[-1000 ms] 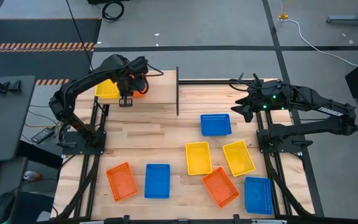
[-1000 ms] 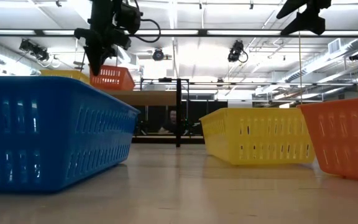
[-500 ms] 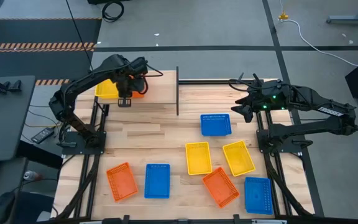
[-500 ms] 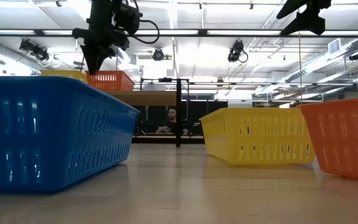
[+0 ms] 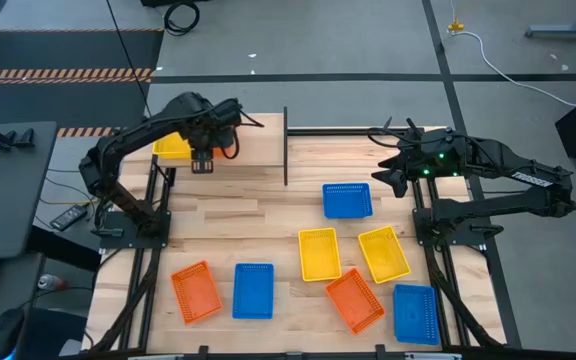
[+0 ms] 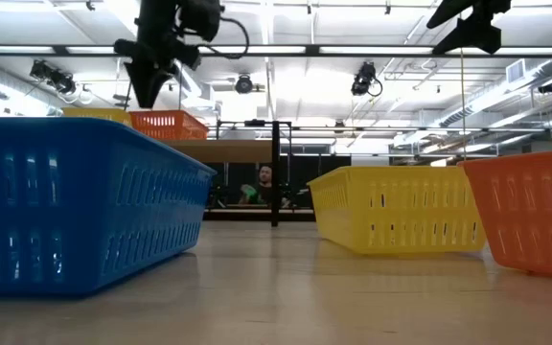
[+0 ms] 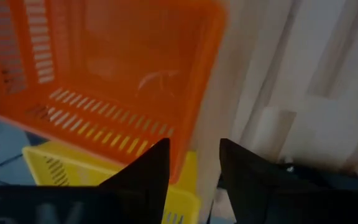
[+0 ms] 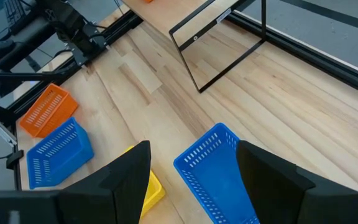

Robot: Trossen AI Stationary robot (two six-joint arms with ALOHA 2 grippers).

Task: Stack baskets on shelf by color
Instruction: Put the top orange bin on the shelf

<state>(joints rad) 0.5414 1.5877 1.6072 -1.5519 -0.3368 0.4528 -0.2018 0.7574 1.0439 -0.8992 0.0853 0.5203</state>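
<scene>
An orange basket (image 7: 104, 68) rests flat on its bottom on the light-wood shelf (image 5: 258, 140), beside a yellow basket (image 5: 171, 146) at the shelf's left end. In the high view the arm mostly covers the orange basket (image 5: 228, 151). My left gripper (image 7: 194, 168) is open just above the orange basket's near rim and touches nothing; in the low view it (image 6: 147, 91) stands clear above the basket (image 6: 169, 123). My right gripper (image 8: 191, 168) is open and empty, high over the table's right side near a blue basket (image 8: 222, 168).
Loose on the tabletop lie a blue basket (image 5: 348, 200), two yellow ones (image 5: 319, 253) (image 5: 384, 253), two orange ones (image 5: 354, 300) (image 5: 195, 291) and two more blue ones (image 5: 253, 290) (image 5: 415, 313). A black frame post (image 5: 286, 145) stands at the shelf's right end. A person (image 6: 264, 187) shows beyond the table.
My left gripper has opened and let go of the orange basket, which hung tilted and now sits level on the shelf beside the yellow one. The gripper has then risen a little clear of it.
</scene>
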